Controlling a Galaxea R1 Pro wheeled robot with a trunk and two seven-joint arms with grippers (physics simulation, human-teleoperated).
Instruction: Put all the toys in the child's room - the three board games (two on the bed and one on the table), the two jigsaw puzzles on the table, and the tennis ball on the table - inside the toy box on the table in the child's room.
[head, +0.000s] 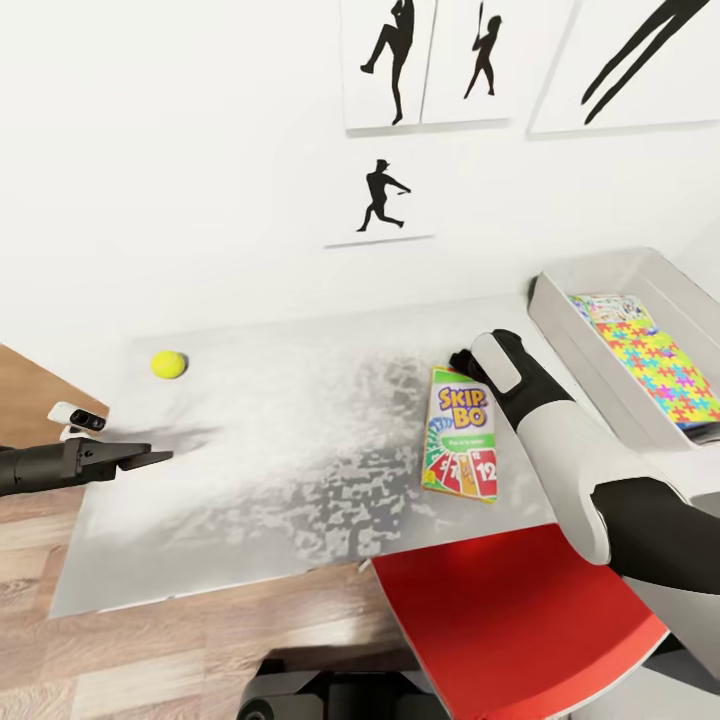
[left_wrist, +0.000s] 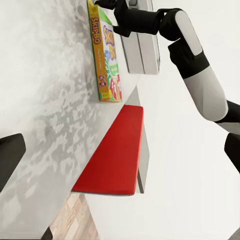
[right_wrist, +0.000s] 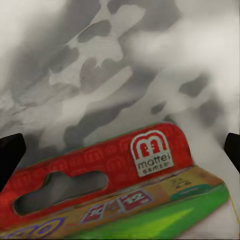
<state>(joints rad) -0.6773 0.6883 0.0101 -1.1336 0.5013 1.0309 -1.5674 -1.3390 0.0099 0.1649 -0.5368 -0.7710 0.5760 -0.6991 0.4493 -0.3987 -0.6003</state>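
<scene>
The green-yellow-red SKIP-BO board game (head: 461, 433) lies flat on the pale table (head: 300, 440), right of the middle. My right gripper (head: 463, 362) hovers at the box's far, red end. In the right wrist view its fingers (right_wrist: 10, 160) stand wide open either side of that end of the board game (right_wrist: 120, 185), without touching it. The tennis ball (head: 168, 364) rests at the table's far left. Low over the left edge, my left gripper (head: 145, 459) is open and empty, nearer me than the ball. The toy box (head: 585, 355) at the right holds a jigsaw puzzle (head: 665, 375).
A red chair seat (head: 510, 610) juts under the table's near edge, below my right arm. A white wall with black baseball silhouettes (head: 380, 200) stands right behind the table. Wood floor (head: 40, 400) shows at the left. A paler printed flat piece (head: 610, 305) lies at the toy box's far end.
</scene>
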